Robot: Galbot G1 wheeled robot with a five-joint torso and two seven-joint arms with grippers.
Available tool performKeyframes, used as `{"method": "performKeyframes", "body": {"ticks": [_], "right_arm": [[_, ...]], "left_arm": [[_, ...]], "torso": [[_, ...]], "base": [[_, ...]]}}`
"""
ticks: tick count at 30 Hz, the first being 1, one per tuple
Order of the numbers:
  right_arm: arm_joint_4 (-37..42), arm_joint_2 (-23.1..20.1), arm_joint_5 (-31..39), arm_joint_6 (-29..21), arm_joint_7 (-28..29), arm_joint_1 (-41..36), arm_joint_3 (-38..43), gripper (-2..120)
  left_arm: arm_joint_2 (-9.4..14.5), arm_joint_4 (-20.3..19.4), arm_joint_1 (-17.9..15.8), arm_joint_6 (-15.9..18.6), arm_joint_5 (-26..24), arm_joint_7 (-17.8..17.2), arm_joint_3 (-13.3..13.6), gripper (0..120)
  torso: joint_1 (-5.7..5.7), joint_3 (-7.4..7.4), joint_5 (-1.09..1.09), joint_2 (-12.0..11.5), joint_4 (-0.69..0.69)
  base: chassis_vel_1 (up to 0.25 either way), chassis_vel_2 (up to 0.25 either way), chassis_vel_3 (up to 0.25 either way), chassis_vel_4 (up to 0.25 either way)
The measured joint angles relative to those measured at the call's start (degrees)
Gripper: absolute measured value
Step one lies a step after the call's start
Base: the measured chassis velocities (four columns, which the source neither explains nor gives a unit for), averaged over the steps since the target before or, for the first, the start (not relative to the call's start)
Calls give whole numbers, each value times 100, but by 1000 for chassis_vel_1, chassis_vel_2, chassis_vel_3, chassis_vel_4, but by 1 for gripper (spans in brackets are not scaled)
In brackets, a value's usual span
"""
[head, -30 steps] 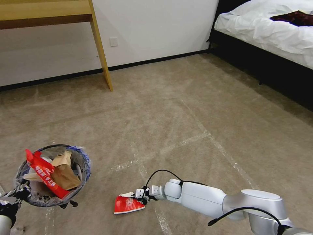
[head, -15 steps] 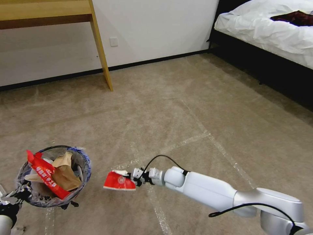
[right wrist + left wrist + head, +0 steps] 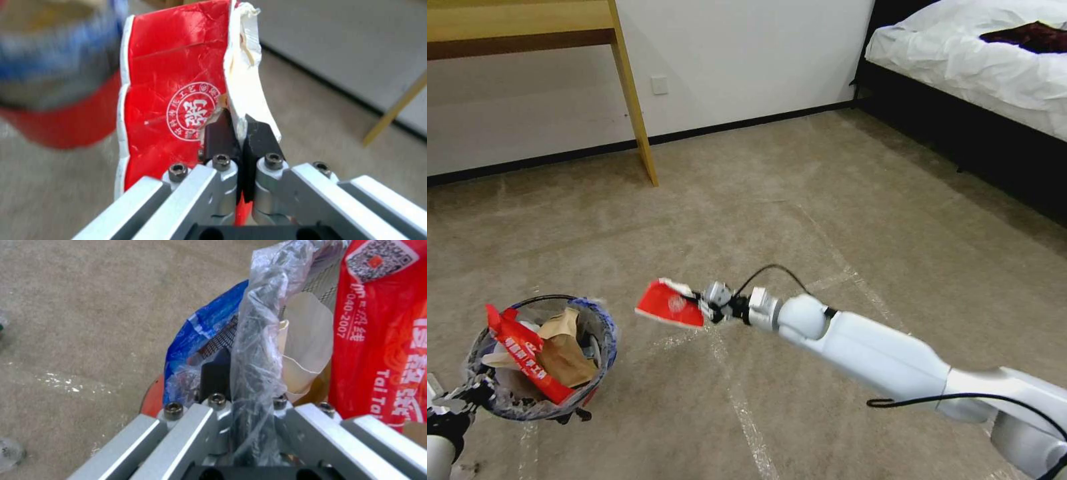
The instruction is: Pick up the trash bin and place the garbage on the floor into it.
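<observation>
The trash bin (image 3: 540, 363), red with a crinkled clear liner, hangs at the lower left, holding a red wrapper (image 3: 527, 360) and brown paper (image 3: 564, 353). My left gripper (image 3: 459, 399) is shut on its rim; the left wrist view shows that gripper (image 3: 242, 380) pinching the liner and rim beside a blue wrapper (image 3: 200, 333) and the red wrapper (image 3: 382, 323). My right gripper (image 3: 707, 309) is shut on a piece of garbage, a flattened red paper cup (image 3: 667, 308), held in the air right of the bin. In the right wrist view the gripper (image 3: 238, 133) clamps the cup (image 3: 173, 100) at its torn white edge, with the bin (image 3: 58, 83) behind.
The floor (image 3: 827, 220) is beige carpet crossed by tape lines (image 3: 740, 407). A wooden desk leg (image 3: 635, 107) stands at the back left by the wall. A bed (image 3: 980, 60) with white bedding and a dark cloth (image 3: 1027, 33) fills the back right.
My right gripper has lifted the red cup off the floor and carried it up and toward the bin. The bin and left gripper have barely moved.
</observation>
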Motion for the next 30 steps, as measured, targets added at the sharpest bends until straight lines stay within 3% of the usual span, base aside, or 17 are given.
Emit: {"method": "performKeyframes", "body": {"ticks": [12, 18, 30], "right_arm": [[818, -42, 503, -208, 189, 444, 284, 0], [1369, -8, 956, -554, 469, 606, 324, 0], [1784, 246, 1671, -1014, 868, 1196, -409, 0]], "left_arm": [[78, 5, -8, 26, -46, -12, 27, 1], [163, -137, -62, 190, -388, -188, 217, 1], [312, -242, -66, 299, -449, -202, 415, 1]], "torso": [[0, 0, 0, 0, 1], [0, 0, -1, 0, 0], [0, 0, -1, 0, 1]], "base": [[0, 0, 0, 0], [0, 0, 0, 0], [0, 0, 0, 0]]}}
